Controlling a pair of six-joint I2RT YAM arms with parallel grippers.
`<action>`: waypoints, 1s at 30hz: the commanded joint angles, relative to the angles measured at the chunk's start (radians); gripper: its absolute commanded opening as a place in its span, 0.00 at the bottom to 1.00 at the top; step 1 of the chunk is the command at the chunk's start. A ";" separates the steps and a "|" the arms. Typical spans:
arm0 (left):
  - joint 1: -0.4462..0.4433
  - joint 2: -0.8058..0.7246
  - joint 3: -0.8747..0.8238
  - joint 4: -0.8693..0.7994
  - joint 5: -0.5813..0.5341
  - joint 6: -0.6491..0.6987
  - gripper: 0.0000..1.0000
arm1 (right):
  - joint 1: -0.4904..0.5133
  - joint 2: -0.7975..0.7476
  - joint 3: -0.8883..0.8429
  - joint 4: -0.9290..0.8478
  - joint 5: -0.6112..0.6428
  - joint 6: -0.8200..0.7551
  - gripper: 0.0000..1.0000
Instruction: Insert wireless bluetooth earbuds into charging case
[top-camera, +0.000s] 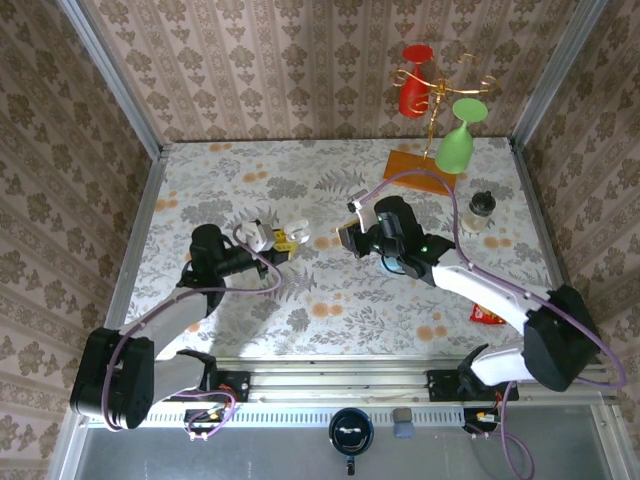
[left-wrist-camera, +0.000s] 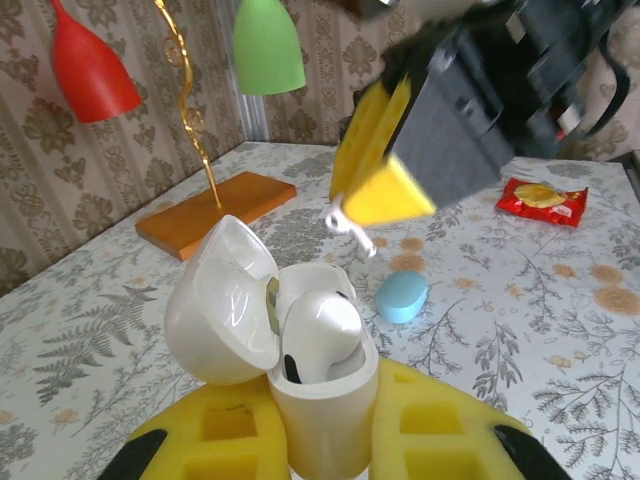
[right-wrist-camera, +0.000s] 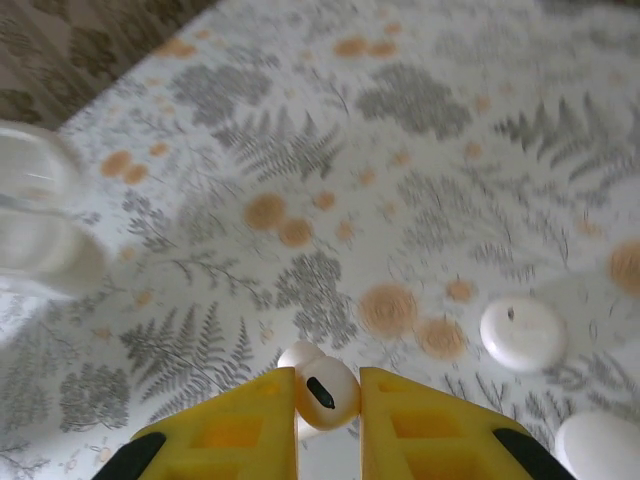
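Where the right gripper (right-wrist-camera: 328, 425) has its yellow jaws clenched, one earbud (right-wrist-camera: 322, 393) is pinched between them. It hangs above and just beyond the charging case (left-wrist-camera: 322, 400), apart from it. A second earbud (left-wrist-camera: 320, 330) sits inside the case, whose lid is tipped open to the left. The left gripper (left-wrist-camera: 320, 445) grasps the case upright by its lower body.

Just beyond the case a small blue pebble-shaped thing (left-wrist-camera: 402, 296) lies on the bench (top-camera: 330, 300), which is pale with grey ferns and orange blossoms. Farther beyond the case lie a red packet (left-wrist-camera: 540, 198) and a wooden stand (left-wrist-camera: 215, 210) with a gold stem, where a red glass (left-wrist-camera: 90, 65) and a green glass (left-wrist-camera: 268, 45) hang bowl-down. Brown damask wallpaper (top-camera: 250, 60) closes three sides.

Under the held earbud lie two white oval cases (right-wrist-camera: 523, 333), one cut by the frame's corner. How they lie relative to the charging case cannot be told. A clear jar (right-wrist-camera: 30, 220) is blurred.

Both arms reach in from the near edge, wrists turned toward each other over the case.
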 joint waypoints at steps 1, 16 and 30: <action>-0.007 0.023 0.036 -0.017 0.084 -0.015 0.00 | 0.030 -0.062 0.000 0.022 0.048 -0.142 0.21; -0.018 0.049 0.090 -0.102 0.227 -0.037 0.00 | 0.162 -0.079 0.064 0.033 -0.011 -0.384 0.21; -0.021 0.041 0.088 -0.092 0.247 -0.042 0.00 | 0.175 -0.026 0.047 0.079 0.021 -0.384 0.21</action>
